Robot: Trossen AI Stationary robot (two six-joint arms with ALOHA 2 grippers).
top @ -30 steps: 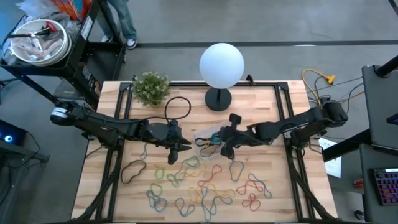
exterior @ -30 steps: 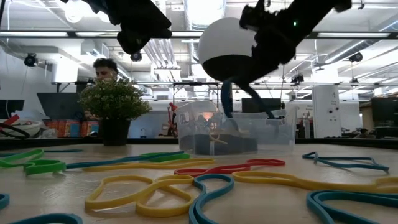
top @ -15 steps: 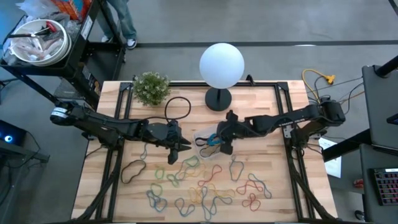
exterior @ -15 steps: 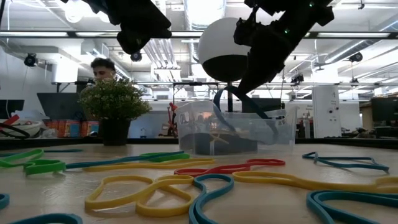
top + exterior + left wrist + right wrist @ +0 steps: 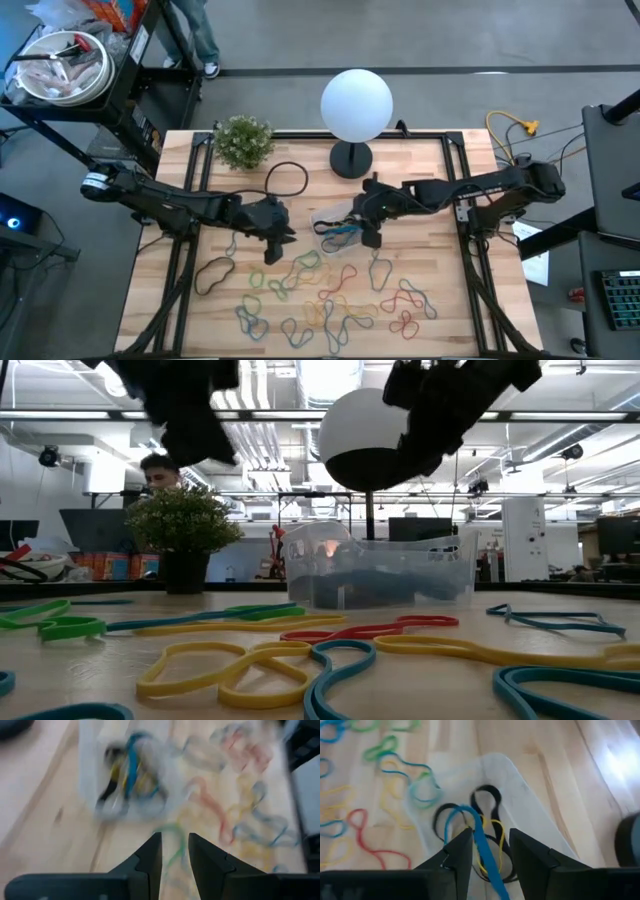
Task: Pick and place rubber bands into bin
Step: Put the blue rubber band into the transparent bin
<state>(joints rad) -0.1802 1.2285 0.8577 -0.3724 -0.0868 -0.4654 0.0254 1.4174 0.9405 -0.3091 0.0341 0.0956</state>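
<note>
The bin (image 5: pixel 335 225) is a small clear tray at the table's middle, also in the low view (image 5: pixel 380 570). Inside it lie black and yellow rubber bands and a blue band (image 5: pixel 475 827). My right gripper (image 5: pixel 369 238) hangs open just above the bin's right end, and I see nothing in its fingers. Many coloured rubber bands (image 5: pixel 320 295) lie flat on the wood in front of the bin. My left gripper (image 5: pixel 271 248) is tipped down over the bands left of the bin (image 5: pixel 130 775), open by a narrow gap, with nothing between its fingers.
A white globe lamp (image 5: pixel 356 105), a potted plant (image 5: pixel 243 140) and a black cable loop (image 5: pixel 287 178) stand along the far side. A yellow cable (image 5: pixel 515 128) lies off the right corner. A person (image 5: pixel 170 470) shows behind the table.
My right gripper has opened above the bin and risen a little. The blue band that hung from it has fallen into the bin and now lies there. My left gripper has tipped its fingers downward toward the bands on the table.
</note>
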